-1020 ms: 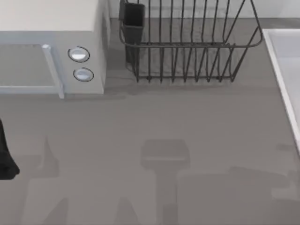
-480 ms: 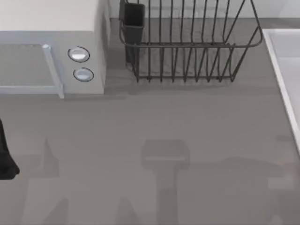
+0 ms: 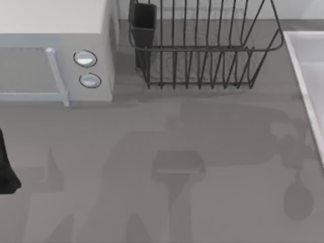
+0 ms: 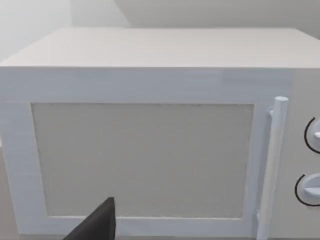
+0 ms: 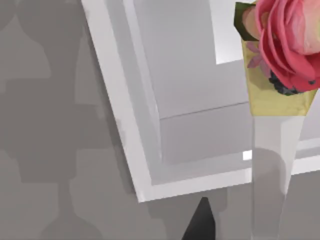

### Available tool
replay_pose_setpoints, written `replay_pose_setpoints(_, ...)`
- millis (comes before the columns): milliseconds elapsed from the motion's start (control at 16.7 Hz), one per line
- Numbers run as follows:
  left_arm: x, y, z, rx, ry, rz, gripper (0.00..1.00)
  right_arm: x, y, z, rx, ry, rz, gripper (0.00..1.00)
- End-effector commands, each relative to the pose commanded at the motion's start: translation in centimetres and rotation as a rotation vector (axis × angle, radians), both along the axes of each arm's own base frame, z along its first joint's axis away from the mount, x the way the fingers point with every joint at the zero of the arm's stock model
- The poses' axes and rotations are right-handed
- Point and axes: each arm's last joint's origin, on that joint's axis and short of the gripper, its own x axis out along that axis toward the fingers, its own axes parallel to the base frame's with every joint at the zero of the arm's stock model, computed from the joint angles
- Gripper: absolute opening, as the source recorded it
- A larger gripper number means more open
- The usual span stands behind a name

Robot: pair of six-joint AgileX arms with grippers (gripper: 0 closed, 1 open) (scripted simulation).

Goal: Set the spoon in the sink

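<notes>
The spoon [image 5: 272,75] has a pale handle and a pink-flower patterned end. In the right wrist view it hangs in the air over the near corner of the sink [image 5: 125,130]. My right gripper [image 5: 232,235] is shut on its handle, with one dark fingertip [image 5: 202,222] showing beside it. In the top view the sink [image 3: 298,71] runs along the table's right edge, and a spoon-shaped shadow [image 3: 298,200] lies just left of its rim. My left arm [image 3: 7,172] rests at the left edge of the table.
A white microwave [image 3: 55,50] with two round knobs stands at the back left and faces the left wrist camera [image 4: 150,150]. The dark wire dish rack [image 3: 202,50] stands at the back centre. Broad arm shadows cross the grey tabletop [image 3: 152,126].
A large arm shadow and a spoon-shaped shadow have spread across the table's right half, up to the sink's rim. The left arm has not moved.
</notes>
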Motion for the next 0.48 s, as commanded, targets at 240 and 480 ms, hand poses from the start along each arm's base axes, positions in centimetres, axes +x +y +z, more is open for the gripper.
replay_pose_setpoints(240, 0.0, 0.0, 0.0, 0.000, 0.000, 0.000, 1.00, 6.7, -1.2, -0.2, -0.006, -0.021, 0.003, 0.00)
replay_pose_setpoints(480, 0.0, 0.0, 0.0, 0.000, 0.000, 0.000, 1.00, 10.7, -2.1, -1.8, -0.012, -0.050, 0.006, 0.00)
